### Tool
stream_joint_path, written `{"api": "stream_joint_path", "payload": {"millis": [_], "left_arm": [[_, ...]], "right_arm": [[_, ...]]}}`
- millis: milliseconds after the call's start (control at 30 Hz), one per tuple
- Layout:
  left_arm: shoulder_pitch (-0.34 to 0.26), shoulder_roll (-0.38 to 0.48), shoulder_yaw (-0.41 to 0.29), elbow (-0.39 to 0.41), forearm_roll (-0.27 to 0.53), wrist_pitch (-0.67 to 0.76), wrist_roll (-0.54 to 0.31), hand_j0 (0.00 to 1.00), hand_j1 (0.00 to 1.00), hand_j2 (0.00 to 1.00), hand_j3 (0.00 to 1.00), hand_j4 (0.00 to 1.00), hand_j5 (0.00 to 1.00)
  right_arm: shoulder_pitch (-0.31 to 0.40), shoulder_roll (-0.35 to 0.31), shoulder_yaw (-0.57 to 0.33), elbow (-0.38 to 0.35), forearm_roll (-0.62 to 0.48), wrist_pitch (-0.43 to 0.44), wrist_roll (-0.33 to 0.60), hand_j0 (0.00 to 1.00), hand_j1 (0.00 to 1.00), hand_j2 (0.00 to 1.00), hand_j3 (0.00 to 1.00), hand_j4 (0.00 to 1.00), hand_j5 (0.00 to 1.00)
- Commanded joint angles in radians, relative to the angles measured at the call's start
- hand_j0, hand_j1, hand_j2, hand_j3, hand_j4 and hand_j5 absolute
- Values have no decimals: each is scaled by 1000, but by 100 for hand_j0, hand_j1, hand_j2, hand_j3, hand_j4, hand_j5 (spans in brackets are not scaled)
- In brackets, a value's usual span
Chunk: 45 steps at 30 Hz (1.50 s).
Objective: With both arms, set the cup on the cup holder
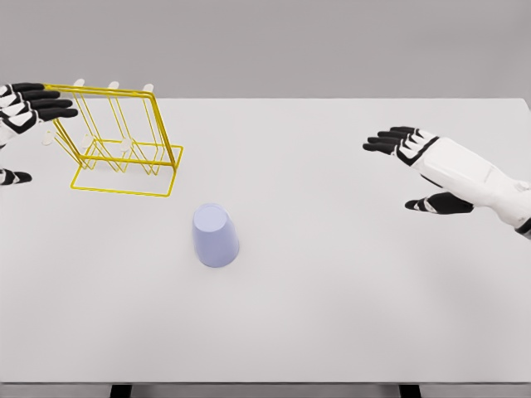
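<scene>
A pale lavender cup (216, 235) stands upside down on the white table (332, 290), a little left of the middle. Behind it at the back left stands the yellow wire cup holder (124, 141) with white pegs along its top. My left hand (29, 104) hovers at the picture's left edge, right beside the holder's left end, fingers stretched out and holding nothing. My right hand (398, 145) floats over the table's right side, far from the cup, fingers spread flat and thumb apart.
The table's front edge runs along the bottom of the picture, with dark legs showing below it. A grey wall lies behind the far edge.
</scene>
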State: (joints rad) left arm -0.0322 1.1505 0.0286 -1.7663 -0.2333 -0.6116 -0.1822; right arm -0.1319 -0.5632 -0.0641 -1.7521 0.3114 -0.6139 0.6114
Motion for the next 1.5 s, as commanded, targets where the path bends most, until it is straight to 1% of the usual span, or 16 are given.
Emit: {"api": "stream_joint_path", "payload": {"millis": [0,67,200,267,333,400,433,533,700,800,867,933,1000,1033,1067,1467], "left_arm": [[-5,-41,-7,4,-15,1,-33,100,100,100,100,100,100],[-83,-113,-30,10,-69,1,-60,100,100,100,100,100,100],[-324,-183,-248,67,-75,1,-152,100,100,100,100,100,100],[-394,-178,-321,70,-46,1,-158,100,100,100,100,100,100],[-515,-173,-475,70,35,1,-227,100,100,100,100,100,100],[-646,-150,-663,65,118,1,-250,100,100,100,100,100,100],[-686,-126,-722,53,153,1,-258,100,100,100,100,100,100],[-732,-72,-783,8,226,1,-275,100,100,100,100,100,100],[-779,-94,-834,2,232,1,-275,100,100,100,100,100,100],[-917,-159,-975,2,276,1,-275,100,100,100,100,100,100],[-980,-184,-1078,2,295,1,-275,100,100,100,100,100,100],[-1009,-198,-1127,2,293,1,-276,100,100,100,100,100,100],[-1026,-198,-1144,2,285,1,-324,100,100,100,100,100,100],[-1043,-196,-1145,2,285,1,-410,100,100,100,100,100,100],[-1054,-193,-1145,2,284,1,-429,100,100,100,100,100,100],[-1068,-248,-1153,19,164,1,-429,100,100,100,100,100,100]], "right_arm": [[2,0,-2,-1,-8,3,-1,100,100,100,100,100,100],[5,0,-2,-1,-8,3,-1,100,100,100,100,100,100],[18,2,0,-3,-6,3,-1,100,100,100,100,100,100],[18,2,0,-3,-6,3,-1,100,100,100,100,100,100],[18,0,0,-1,-6,3,-1,100,100,100,100,100,100],[18,2,0,-1,-6,3,-1,100,100,100,100,100,100],[17,2,0,-3,-6,3,-1,100,100,100,100,100,100],[15,-1,0,-3,-5,3,-1,100,100,100,100,100,100],[15,-7,0,0,-5,3,-1,100,100,100,100,100,100],[15,-7,1,2,-2,3,-1,100,100,100,100,100,100],[15,-9,1,3,-2,3,-1,100,100,100,100,100,100],[14,-9,1,5,-2,3,-1,100,100,100,100,100,100],[14,-11,0,5,0,3,-1,100,100,100,100,100,100],[14,-11,0,6,0,3,-1,100,100,100,100,100,100],[14,-11,0,6,0,3,-1,100,100,100,100,100,100],[15,-11,1,5,0,3,-1,100,100,100,100,100,100]]}}
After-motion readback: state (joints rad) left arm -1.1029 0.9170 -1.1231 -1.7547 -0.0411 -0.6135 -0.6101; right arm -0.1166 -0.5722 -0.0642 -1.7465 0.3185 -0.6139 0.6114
